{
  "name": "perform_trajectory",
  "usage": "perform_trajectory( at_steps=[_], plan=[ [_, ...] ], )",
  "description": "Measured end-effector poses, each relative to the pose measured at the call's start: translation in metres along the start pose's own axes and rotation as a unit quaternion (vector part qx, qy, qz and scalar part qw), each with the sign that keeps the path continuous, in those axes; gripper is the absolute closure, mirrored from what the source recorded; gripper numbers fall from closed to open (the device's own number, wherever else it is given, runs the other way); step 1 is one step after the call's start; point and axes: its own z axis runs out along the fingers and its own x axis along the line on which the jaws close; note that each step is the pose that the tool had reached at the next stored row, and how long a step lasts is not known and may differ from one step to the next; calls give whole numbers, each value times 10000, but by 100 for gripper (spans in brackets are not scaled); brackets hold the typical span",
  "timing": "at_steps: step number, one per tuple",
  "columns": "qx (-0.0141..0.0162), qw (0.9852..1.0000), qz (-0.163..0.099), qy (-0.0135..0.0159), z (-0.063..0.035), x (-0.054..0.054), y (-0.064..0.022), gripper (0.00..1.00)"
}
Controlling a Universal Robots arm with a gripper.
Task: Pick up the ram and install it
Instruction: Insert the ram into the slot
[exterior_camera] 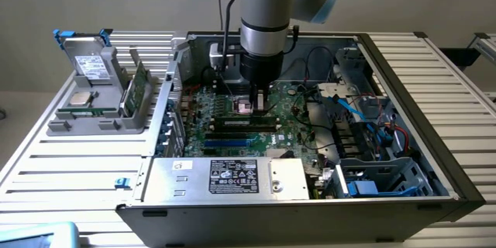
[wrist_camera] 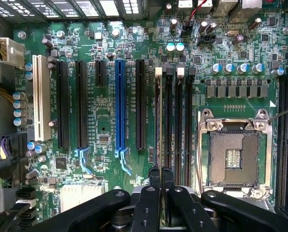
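We see a slatted table [exterior_camera: 46, 166] carrying an open case [exterior_camera: 271, 219], and the arm [exterior_camera: 268, 15] drops straight down into it from twelve o'clock in the exterior view. A power supply [exterior_camera: 225, 178] fills the case's six o'clock side, and the board [wrist_camera: 102, 125] lies flat behind it. At nine o'clock from the case sits a grey tray [exterior_camera: 69, 126] holding a drive [exterior_camera: 93, 65] with blue tabs, a green stick [exterior_camera: 138, 90] standing on edge and a square silver chip [exterior_camera: 81, 98]. The gripper [wrist_camera: 160, 176] hangs low over the board, its fingers drawn together on the ram [wrist_camera: 158, 121]. The ram stands on edge in a memory slot and runs away from the fingertips, between the long black card slots and the empty socket [wrist_camera: 233, 157].
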Motion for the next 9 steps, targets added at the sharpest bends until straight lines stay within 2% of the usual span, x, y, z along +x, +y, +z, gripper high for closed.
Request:
perform_trajectory(
  at_steps=[9],
  plan=[
    [2, 10000, 14, 0, 12, -2, 7, 87]
  ],
)
